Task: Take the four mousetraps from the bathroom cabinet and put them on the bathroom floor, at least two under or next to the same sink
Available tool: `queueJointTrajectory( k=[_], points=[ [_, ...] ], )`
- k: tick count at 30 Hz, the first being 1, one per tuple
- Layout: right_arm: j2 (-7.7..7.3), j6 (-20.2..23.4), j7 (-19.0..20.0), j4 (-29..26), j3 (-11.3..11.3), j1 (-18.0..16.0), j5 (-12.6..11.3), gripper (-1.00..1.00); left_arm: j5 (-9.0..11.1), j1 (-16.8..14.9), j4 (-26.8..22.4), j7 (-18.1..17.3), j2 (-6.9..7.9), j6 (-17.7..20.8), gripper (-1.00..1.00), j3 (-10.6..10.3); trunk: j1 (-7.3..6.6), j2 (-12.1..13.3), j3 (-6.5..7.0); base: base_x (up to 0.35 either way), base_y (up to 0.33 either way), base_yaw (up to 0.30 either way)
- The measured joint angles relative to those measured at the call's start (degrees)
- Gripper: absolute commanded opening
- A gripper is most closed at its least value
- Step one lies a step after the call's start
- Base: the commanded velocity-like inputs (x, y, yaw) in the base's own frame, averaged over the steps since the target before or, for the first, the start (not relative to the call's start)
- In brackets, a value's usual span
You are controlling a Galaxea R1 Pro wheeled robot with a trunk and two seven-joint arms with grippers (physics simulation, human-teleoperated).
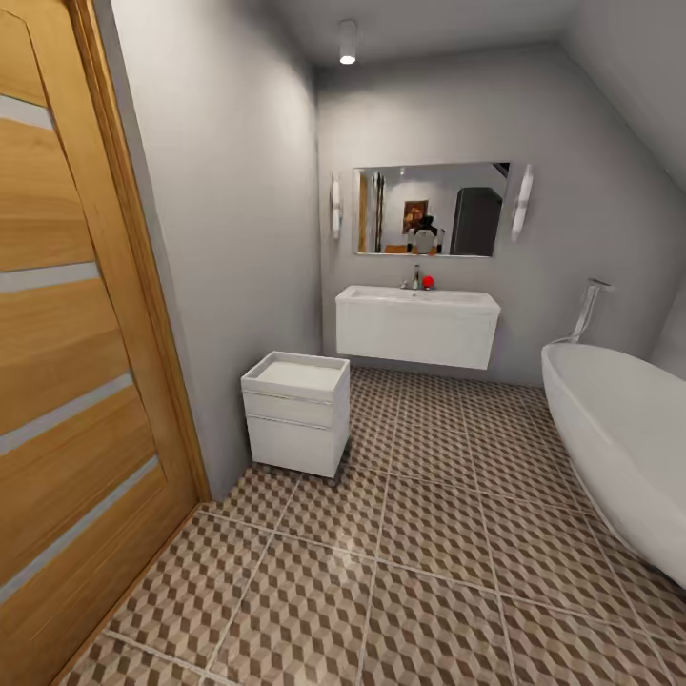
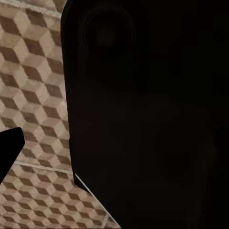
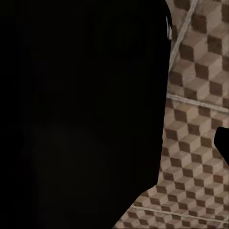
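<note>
The robot stood at the bathroom doorway, a wooden door filling the left of the frame. The bathroom sink hung on the far wall at centre, under a mirror; the bathroom floor spread across the lower half.

Counted: one sink, one small white drawer unit left of centre, one bathtub at the right edge, two wall lamps beside the mirror, one ceiling light. Mousetraps and the orange-brown cabinet appeared nowhere in these frames, so their place could not be told.

Both wrist views were mostly dark robot body with floor tiles at the edges, so I cannot tell how either gripper's fingers stood.

The likely risks: mistaking the white drawer unit for the cabinet (it sits temptingly close), or clipping the door or tub while turning.
</note>
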Motion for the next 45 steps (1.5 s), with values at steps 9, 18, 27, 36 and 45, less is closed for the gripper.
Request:
queueJointTrajectory(
  k=[9,18,27,36,45],
  points=[
    [-0.36,-0.1,0.2,-0.6,0.2,-0.3,0.0,1.00,0.2,-0.1,-0.8,-0.2,1.09,-0.4,1.00,0.1,0.00,0.0,0.02,0.000,0.000,0.000],
    [-0.27,-0.1,0.2,-0.7,0.2,-0.7,0.1,1.00,0.8,-0.1,-2.8,-0.2,0.87,-0.5,1.00,0.5,0.00,0.0,0.02,0.000,0.000,0.000],
    [-0.26,-0.2,0.2,-0.8,0.2,-1.0,0.1,1.00,1.2,-0.1,-4.3,-0.2,0.72,-0.5,1.00,1.0,0.00,0.0,0.02,0.000,0.000,0.000],
    [-0.26,-0.5,0.2,-0.8,0.2,-1.1,0.1,1.00,1.4,-0.2,-5.8,-0.2,0.48,-0.5,1.00,1.1,0.00,0.0,0.02,0.000,0.000,0.000],
    [-0.26,-1.4,0.2,-0.8,0.2,-1.1,0.1,1.00,2.1,-0.2,-7.3,-0.2,0.44,-0.5,1.00,1.2,0.00,0.0,0.02,0.000,0.000,0.000]
  ],
)
